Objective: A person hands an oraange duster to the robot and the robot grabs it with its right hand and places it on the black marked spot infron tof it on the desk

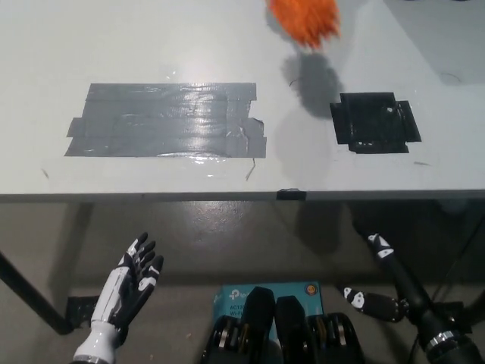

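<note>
An orange fluffy duster (305,19) hangs over the far side of the desk at the top of the head view, cut off by the picture's edge; who holds it is out of view. Its shadow falls on the desk just below it. The black marked spot (374,122), a square of black tape, lies on the desk's right part, near the front edge. My black right hand (383,284) is low, below the desk's front edge at the bottom right, fingers spread and holding nothing. My white left hand (130,284) rests open below the desk at the lower left.
A large patch of grey tape (167,120) covers the desk's (45,61) left middle. A teal box (269,292) lies on the floor under the desk. A desk leg (26,292) slants at the lower left.
</note>
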You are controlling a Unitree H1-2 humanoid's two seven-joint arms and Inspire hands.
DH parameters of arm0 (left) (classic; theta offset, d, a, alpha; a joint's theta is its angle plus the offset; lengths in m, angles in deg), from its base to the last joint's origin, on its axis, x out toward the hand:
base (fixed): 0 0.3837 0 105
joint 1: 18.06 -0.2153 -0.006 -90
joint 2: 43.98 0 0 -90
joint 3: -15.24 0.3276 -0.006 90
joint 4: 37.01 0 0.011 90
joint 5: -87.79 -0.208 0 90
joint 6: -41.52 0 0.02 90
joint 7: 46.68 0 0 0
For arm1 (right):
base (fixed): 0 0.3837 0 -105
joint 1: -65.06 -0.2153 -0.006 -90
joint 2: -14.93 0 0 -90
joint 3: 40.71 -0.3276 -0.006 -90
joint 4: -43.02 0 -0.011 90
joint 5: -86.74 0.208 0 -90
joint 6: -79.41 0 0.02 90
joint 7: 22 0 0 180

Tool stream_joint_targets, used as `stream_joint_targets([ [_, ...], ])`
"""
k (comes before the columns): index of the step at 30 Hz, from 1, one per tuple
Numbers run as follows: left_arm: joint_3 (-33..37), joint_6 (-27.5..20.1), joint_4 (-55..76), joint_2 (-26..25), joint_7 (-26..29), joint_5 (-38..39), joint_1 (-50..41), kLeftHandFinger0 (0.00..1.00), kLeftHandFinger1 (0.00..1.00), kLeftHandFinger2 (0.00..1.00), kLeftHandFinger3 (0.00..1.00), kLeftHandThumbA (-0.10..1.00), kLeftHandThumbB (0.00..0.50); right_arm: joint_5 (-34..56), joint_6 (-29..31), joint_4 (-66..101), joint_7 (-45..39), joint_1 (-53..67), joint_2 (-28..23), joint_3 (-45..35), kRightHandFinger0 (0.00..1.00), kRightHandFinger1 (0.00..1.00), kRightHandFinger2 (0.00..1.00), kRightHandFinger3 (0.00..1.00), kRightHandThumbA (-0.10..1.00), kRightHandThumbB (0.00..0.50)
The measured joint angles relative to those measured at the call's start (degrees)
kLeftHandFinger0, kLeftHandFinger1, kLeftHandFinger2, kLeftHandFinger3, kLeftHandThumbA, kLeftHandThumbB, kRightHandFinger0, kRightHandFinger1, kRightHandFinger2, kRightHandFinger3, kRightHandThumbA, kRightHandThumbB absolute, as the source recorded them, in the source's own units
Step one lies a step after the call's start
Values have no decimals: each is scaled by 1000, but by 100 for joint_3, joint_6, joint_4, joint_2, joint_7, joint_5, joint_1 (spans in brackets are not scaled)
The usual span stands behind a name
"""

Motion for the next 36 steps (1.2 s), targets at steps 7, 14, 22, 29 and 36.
stream_joint_targets([
  [7, 3, 2, 5, 2, -33, -1, -113, 1000, 1000, 1000, 1000, 639, 129, -378, -139, 1108, 364, -122, 123, -536, 1000, 1000, 1000, 1000, 948, 266],
  [14, 6, 1, 61, 16, -57, 15, -124, 1000, 1000, 1000, 1000, 651, 129, -875, -817, 1946, 392, -1228, -41, -907, 1000, 1000, 1000, 1000, 1000, 319],
  [22, 10, 2, 67, 19, -55, 3, -119, 1000, 1000, 1000, 1000, 679, 142, -1261, -1780, 1472, 301, -2818, -196, -940, 1000, 1000, 1000, 1000, 1000, 327],
  [29, 15, 1, 70, 23, -55, -3, -102, 1000, 1000, 1000, 1000, 689, 143, -1414, -2214, 59, 262, -3855, -201, -777, 1000, 1000, 1000, 1000, 940, 336],
  [36, 15, 2, 66, 26, -55, -3, -73, 1000, 1000, 1000, 1000, 690, 159, -1371, -2271, -1779, 260, -4513, -179, -721, 1000, 1000, 1000, 1000, 974, 372],
])
